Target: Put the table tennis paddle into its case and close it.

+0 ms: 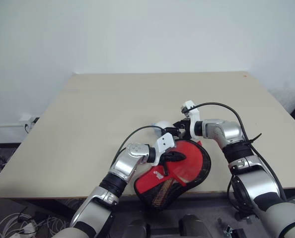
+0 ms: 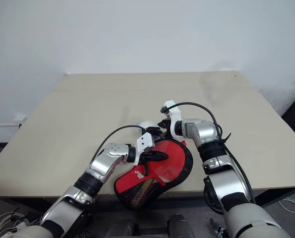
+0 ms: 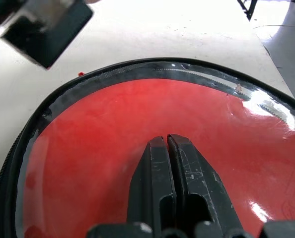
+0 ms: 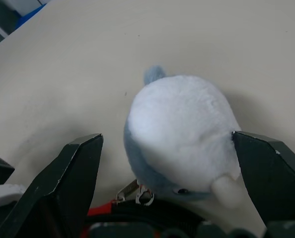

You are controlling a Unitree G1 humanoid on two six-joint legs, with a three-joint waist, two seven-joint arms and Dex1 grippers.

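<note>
The case (image 1: 189,166), black-piped with a red panel under a clear window, lies at the table's front edge, its mesh narrow end hanging over the edge. My left gripper (image 3: 167,141) is shut, its fingertips resting on the window (image 3: 98,148). Red shows under the window; I cannot tell whether it is the table tennis paddle. A tan tint shows through the mesh (image 1: 161,191). A small white and blue-grey soft lump (image 4: 182,124) sits at the case's far rim by a metal zip pull (image 4: 137,192). My right gripper (image 4: 166,138) is open, one finger on each side of the lump.
The beige table (image 1: 112,109) stretches far and left of the case, with a white wall behind it. Cables (image 1: 8,225) lie on the floor at the lower left, beyond the table's left edge.
</note>
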